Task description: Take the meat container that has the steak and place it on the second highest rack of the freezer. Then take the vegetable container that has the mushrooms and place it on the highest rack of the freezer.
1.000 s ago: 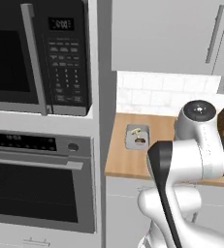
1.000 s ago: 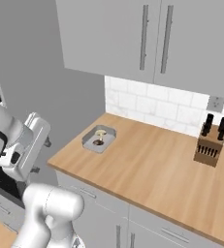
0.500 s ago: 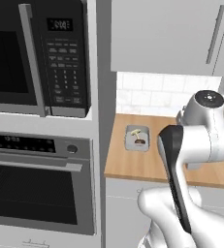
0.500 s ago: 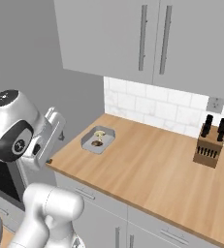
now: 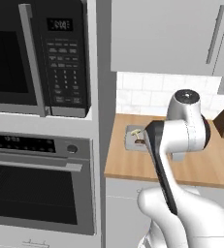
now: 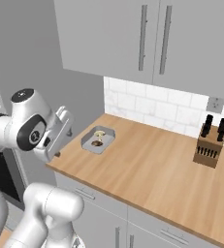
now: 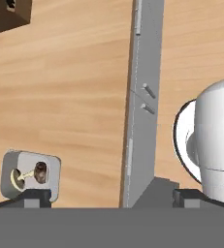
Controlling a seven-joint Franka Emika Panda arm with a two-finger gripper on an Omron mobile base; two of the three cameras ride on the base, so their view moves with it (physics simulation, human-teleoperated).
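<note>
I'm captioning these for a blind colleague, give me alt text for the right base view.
A white robot arm rises at the left, its open gripper hanging just off the counter's near left corner. On the wooden counter near that corner sits a grey tray holding mushrooms. A knife block stands at the right by the tiled wall, under grey cabinets.

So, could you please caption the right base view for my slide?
Open gripper hovers beside the counter edge, near the mushrooms in their grey tray.

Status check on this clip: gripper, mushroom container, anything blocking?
Gripper open, empty, off the counter's front edge. Mushroom container on the counter, untouched. Nothing between them; knife block far off.
</note>
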